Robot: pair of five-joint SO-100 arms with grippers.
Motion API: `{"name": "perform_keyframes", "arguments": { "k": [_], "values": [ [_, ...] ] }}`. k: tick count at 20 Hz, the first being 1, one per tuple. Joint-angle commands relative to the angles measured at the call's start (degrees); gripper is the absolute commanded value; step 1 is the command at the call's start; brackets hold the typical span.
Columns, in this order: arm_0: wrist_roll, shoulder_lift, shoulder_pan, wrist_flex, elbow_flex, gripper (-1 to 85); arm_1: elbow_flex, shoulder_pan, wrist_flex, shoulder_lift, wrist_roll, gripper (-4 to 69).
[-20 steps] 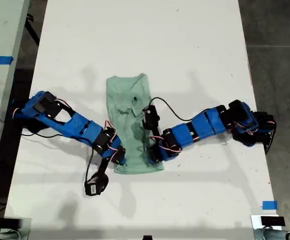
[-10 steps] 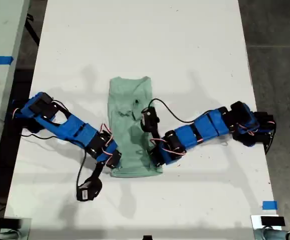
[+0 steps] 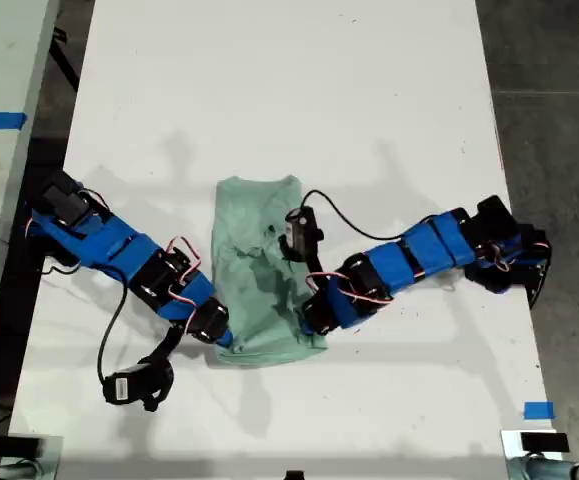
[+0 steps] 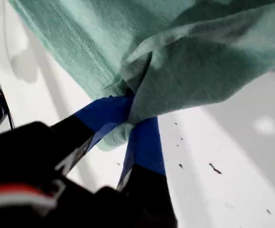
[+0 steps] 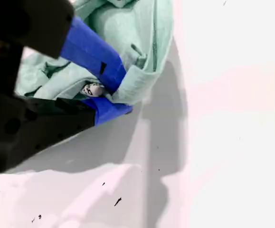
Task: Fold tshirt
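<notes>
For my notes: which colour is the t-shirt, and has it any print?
The t-shirt is pale mint green, no print visible; clearest in the exterior view.

Both grippers have dragged the tshirt (image 3: 259, 270) toward the exterior view's bottom, bunching it shorter.

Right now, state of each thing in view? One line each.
Pale mint-green cloth t-shirt: folded narrow on the white table, near edge pinched at two corners and lifted.
My first pincer: shut on the t-shirt's edge.
My second pincer: shut on a t-shirt corner, by the label.
</notes>
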Motion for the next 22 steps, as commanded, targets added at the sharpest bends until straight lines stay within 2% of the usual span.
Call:
{"name": "perform_keyframes", "arguments": {
  "k": [1,5,8,11,15,21,22],
  "values": [
    [0.4,10.2,-2.7,4.3,-2.5,0.0,-4.3,5.1,1.0,7.9,-4.6,-1.4],
    [6.1,15.2,-13.4,15.2,-1.3,0.0,-4.3,11.6,3.3,10.2,-10.0,-1.4],
    [13.2,17.0,-21.7,17.4,-0.3,0.0,-4.3,15.6,4.8,11.8,-13.0,-1.4],
    [18.3,17.0,-29.0,18.4,0.7,0.0,-3.2,20.4,5.5,12.4,-17.1,-1.4],
    [24.3,17.1,-37.4,17.1,3.8,0.0,-2.5,27.5,3.3,11.0,-23.3,-1.4],
    [27.7,17.1,-44.1,14.4,7.6,0.0,-2.5,32.0,0.4,8.9,-27.0,-1.4],
    [27.4,17.3,-44.6,14.3,7.5,4.6,-2.5,32.7,0.5,8.7,-26.5,7.3]
  ]
}}
